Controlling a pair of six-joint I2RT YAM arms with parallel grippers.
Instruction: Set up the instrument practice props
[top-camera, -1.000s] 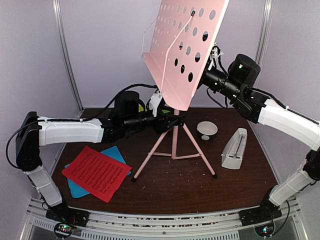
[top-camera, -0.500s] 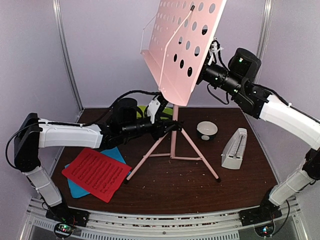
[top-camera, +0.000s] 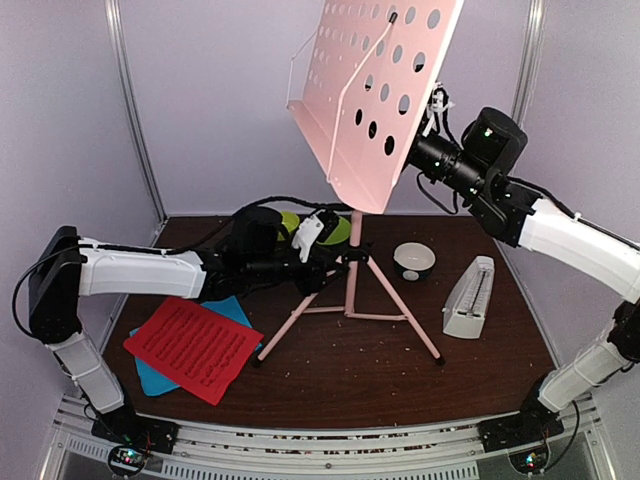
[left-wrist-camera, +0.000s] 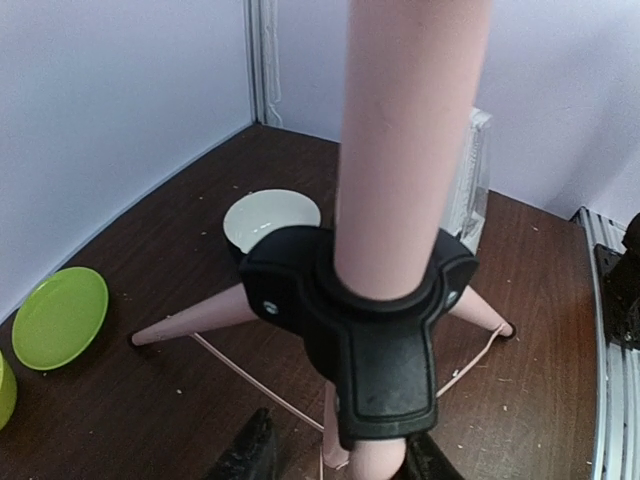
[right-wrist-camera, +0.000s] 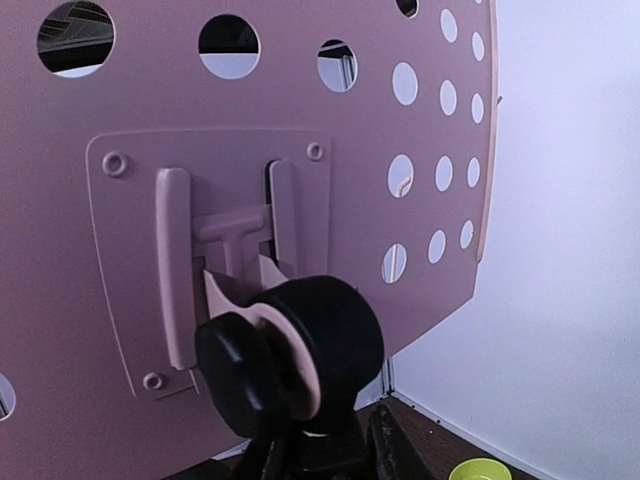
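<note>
Left fingers (left-wrist-camera: 255, 455) loosely straddled a leg of the music stand (top-camera: 385, 90), bottom centre; right fingers (right-wrist-camera: 390, 450) clamped its black knob (right-wrist-camera: 335, 330).

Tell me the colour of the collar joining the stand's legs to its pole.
Black collar on a pale pink pole; the left wrist view shows it best.

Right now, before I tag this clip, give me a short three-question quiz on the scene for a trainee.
1. True or false: the red page lies on top of the cyan page.
2. In the top view, what stands on the table to the right of the music stand's legs? A) white metronome B) lime-green dish C) red page
3. Which gripper is at the back of the stand's perforated desk?
Key: 1 true; 2 A; 3 the right gripper.
</note>
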